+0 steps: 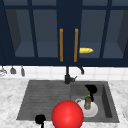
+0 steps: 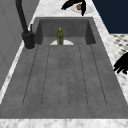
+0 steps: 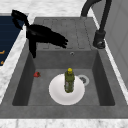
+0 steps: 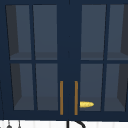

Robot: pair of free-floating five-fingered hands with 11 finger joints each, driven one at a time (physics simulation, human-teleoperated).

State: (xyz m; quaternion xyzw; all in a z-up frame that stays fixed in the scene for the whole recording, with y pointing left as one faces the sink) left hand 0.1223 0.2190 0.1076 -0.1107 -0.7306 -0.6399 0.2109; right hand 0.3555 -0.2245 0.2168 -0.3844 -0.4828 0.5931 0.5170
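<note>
**Hands Hover at the Sink, Bottle Upright on Its Plate**

The dark grey sink (image 1: 50, 100) has a ribbed drainboard and a basin at its right. A red ball (image 1: 67, 114) sits at the sink's 6 o'clock edge in the front view, hiding part of the basin. On the basin floor lies a white plate (image 3: 57, 93), and an olive-green bottle (image 3: 69, 80) with a yellow cap stands upright at its centre. The right hand (image 3: 46, 36) hangs above the basin at the bottle's 12 o'clock, fingers stretched out and relaxed, holding nothing. The left hand (image 1: 40, 119) floats at the sink's front rim, about 7 o'clock; whether its fingers are spread or curled cannot be made out. A small red speck (image 3: 37, 74) at the plate's 10 o'clock is unidentifiable.
</note>
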